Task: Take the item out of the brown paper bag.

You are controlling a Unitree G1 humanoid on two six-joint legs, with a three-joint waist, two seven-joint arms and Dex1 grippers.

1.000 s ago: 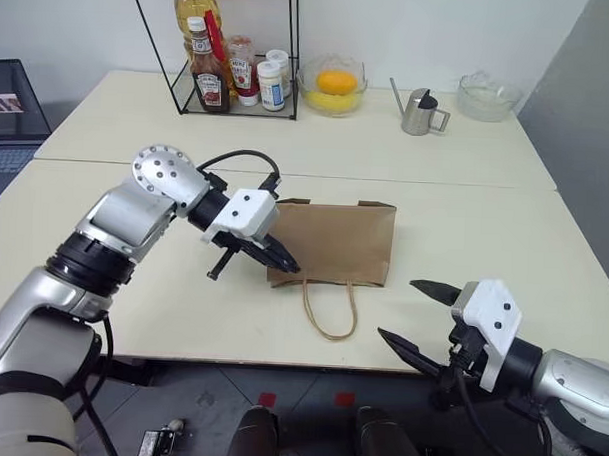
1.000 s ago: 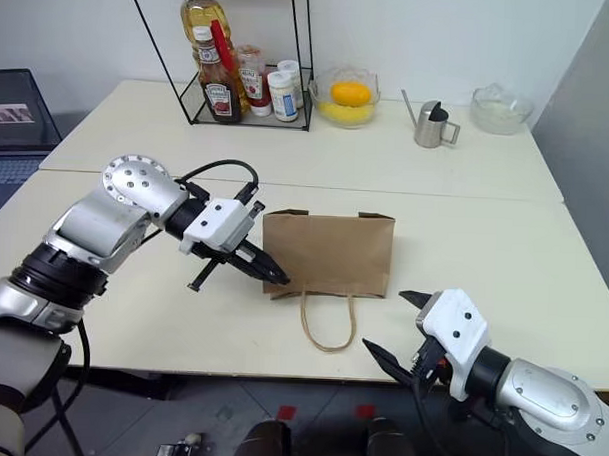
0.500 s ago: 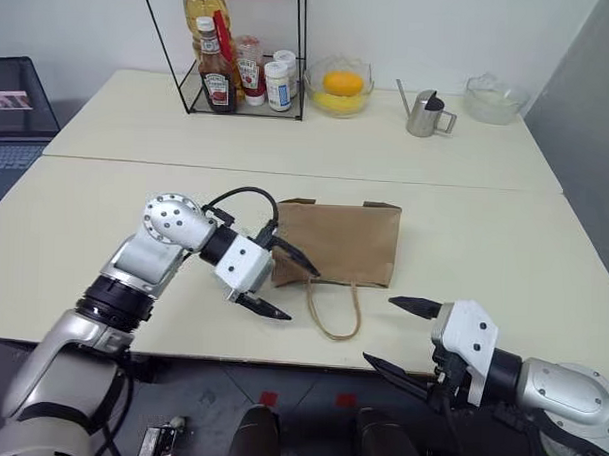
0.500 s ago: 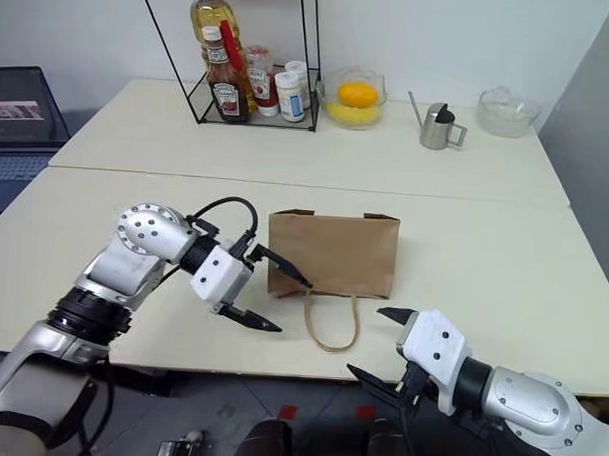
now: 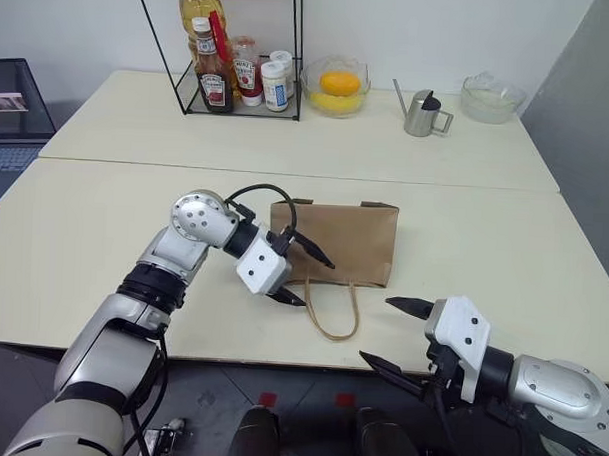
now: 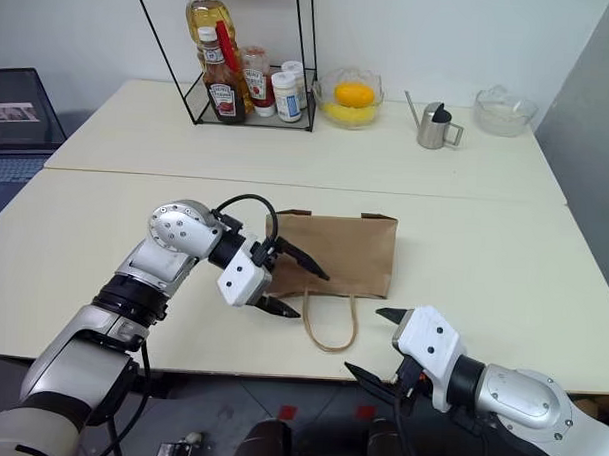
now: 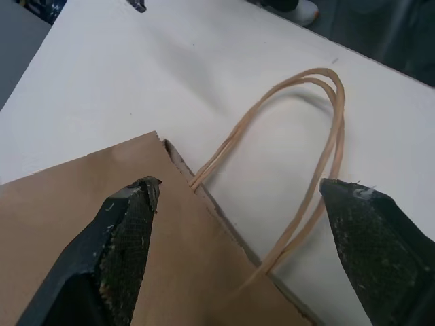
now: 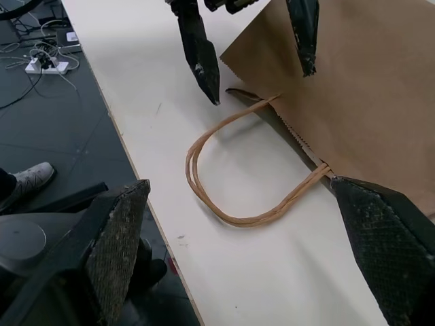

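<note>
Since a second ago the left gripper [image 5: 301, 276] has swung in from the bag's left edge to its near left corner and rolled over, its jaws going from pinched together to spread wide; the right gripper [image 5: 401, 333] has barely shifted and hangs just off the table's near edge, wide open and empty.

Nearest lie the tan looped handles [image 5: 332, 311], flat on the table [image 5: 504, 255] and pointing toward the robot; behind them the brown paper bag [image 5: 349, 240] lies flat on its side, mouth at the near edge. The left gripper straddles that near left corner; in the left wrist view one finger [image 7: 122, 231] hangs over the paper and the other [image 7: 367, 238] over bare table beyond the handles; it grips nothing, and whether a tip brushes the paper I cannot tell. The item is not to be seen; I judge it is inside the flat bag, though the paper shows no clear bulge.

The step in hand looks like opening the mouth; it would go best if one finger slips under the top sheet at the serrated lip [image 7: 204, 197] while the other stays above, closing on a single layer and not the handles; the right gripper would then be free to reach in or pin the far end so the bag does not slide.

Further back stand the wire rack [image 5: 239, 86] with ketchup bottles [image 5: 210, 75] and a yellow oil bottle [image 5: 195, 4], a glass bowl with an orange [image 5: 334, 84], a small metal pitcher [image 5: 422, 114] and another glass bowl [image 5: 487, 96].
</note>
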